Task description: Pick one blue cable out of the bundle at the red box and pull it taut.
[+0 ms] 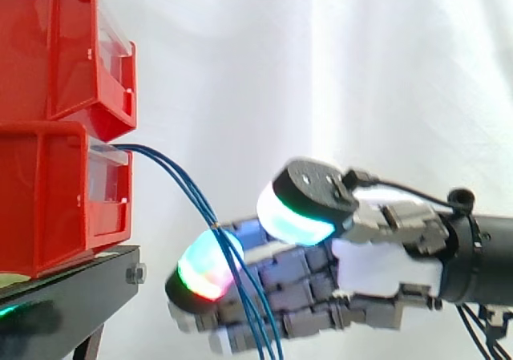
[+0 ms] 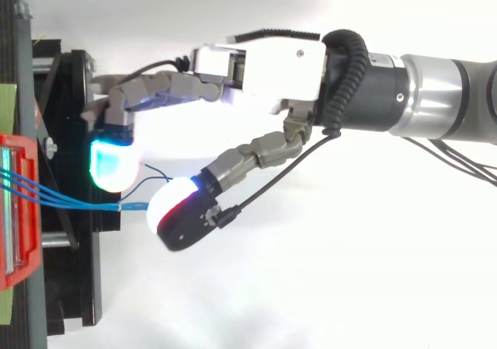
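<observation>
A bundle of thin blue cables [image 1: 180, 175] leaves the lower red bin [image 1: 48, 200], arcs down to the right and hangs past the frame's bottom edge. In the top view the blue cables [image 2: 70, 200] run from the red bin [image 2: 15, 209] to a small tie, then end beside the thumb's white-red pad [image 2: 175, 209]. My hand [image 1: 385, 268] reaches in from the right with its fingers stretched toward the bins, and the cables hang in front of them. The cyan-green finger pad [image 2: 115, 166] and the thumb pad stand apart with a gap between them. Nothing is pinched.
A second red bin [image 1: 56, 47] is stacked on the lower one. Both rest on a black stand [image 1: 72, 284] whose edge lies just left of my fingertips. A white curtain hangs behind.
</observation>
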Tool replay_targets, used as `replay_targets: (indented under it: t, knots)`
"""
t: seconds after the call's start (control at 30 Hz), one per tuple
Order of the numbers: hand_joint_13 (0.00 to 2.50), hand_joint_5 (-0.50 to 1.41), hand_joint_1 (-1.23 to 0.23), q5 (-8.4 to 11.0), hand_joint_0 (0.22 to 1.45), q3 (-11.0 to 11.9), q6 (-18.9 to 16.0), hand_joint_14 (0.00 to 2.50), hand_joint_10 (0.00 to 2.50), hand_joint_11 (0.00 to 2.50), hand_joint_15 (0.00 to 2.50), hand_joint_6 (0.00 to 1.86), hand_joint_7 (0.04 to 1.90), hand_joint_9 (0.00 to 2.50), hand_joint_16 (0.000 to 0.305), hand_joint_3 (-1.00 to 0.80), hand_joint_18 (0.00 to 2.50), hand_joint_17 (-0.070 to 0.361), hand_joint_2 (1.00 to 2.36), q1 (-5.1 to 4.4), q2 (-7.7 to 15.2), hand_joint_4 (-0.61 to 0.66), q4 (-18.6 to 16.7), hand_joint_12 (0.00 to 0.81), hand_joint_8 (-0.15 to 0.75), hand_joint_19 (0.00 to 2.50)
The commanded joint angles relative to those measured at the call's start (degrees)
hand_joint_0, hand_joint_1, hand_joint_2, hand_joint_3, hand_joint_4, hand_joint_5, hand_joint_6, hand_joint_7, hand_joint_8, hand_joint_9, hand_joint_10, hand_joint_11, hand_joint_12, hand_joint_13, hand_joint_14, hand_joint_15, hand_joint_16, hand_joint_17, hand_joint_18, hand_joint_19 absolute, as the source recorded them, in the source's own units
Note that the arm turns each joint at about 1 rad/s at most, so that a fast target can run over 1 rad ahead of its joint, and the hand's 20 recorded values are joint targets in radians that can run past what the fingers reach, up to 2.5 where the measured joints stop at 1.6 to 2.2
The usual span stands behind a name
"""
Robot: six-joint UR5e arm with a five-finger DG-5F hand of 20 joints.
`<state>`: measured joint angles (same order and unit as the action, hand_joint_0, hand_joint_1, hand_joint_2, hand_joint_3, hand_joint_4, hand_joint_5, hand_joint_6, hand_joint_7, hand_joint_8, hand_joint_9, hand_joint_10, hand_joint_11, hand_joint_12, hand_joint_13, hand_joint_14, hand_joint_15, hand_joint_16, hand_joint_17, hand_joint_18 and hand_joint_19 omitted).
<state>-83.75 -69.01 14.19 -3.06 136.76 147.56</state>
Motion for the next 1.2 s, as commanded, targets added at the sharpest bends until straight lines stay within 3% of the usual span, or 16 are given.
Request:
replay_targets:
  t: [0.0, 0.5, 0.63, 0.87, 0.97, 1.07, 1.17]
  knots:
    - [0.08, -0.12, -0.8, -0.18, 0.56, 2.5, 0.1, 0.0, 0.0, 0.12, 0.03, 0.5, 1.22, 0.26, 0.063, -0.5, 0.09, 0.142, 1.0, -0.19, 0.0, 0.29, 0.5, 0.359, 0.275, 0.17]
    - [0.07, -0.13, -0.83, 0.17, 0.58, 3.1, 2.5, 0.0, 0.0, 0.1, 0.04, 0.58, 1.12, 0.24, 0.063, -0.48, 0.08, 0.142, 1.0, -0.98, 0.1, 0.26, 1.2, 0.36, 0.27, 0.18]
    - [0.07, -0.13, -0.8, 0.26, 0.56, 1.9, 3.0, 0.0, 0.0, 0.11, 0.03, 0.53, 1.16, 0.25, 0.064, -0.5, 0.09, 0.143, 1.0, -1.15, 0.1, 0.29, 0.4, 0.364, 0.273, 0.19]
    - [0.09, -0.12, -0.76, 1.57, 0.54, -3.5, 4.0, 0.0, 0.0, 0.1, 0.03, 0.5, 1.19, 0.28, 0.065, -0.5, 0.1, 0.145, 1.0, -1.33, 0.6, 0.31, -8.8, 0.368, 0.279, 0.19]
    - [0.1, -0.12, -0.75, 1.93, 0.54, -3.2, 3.6, 0.0, 0.0, 0.1, 0.03, 0.5, 1.18, 0.29, 0.065, -0.5, 0.11, 0.145, 1.0, -1.15, 1.8, 0.32, -10.9, 0.367, 0.282, 0.2]
    - [0.12, -0.12, -0.74, 2.1, 0.54, -3.2, 3.5, 0.0, 0.0, 0.12, 0.04, 0.5, 1.19, 0.31, 0.064, -0.5, 0.13, 0.145, 1.0, -1.33, 1.8, 0.32, -10.6, 0.368, 0.282, 0.19]
    - [0.16, -0.12, -0.79, 2.1, 0.58, -1.8, 3.5, 0.0, 0.0, 0.1, 0.01, 0.54, 1.23, 0.35, 0.063, -0.45, 0.19, 0.143, 1.0, -1.24, 1.8, 0.26, -9.4, 0.364, 0.284, 0.15]
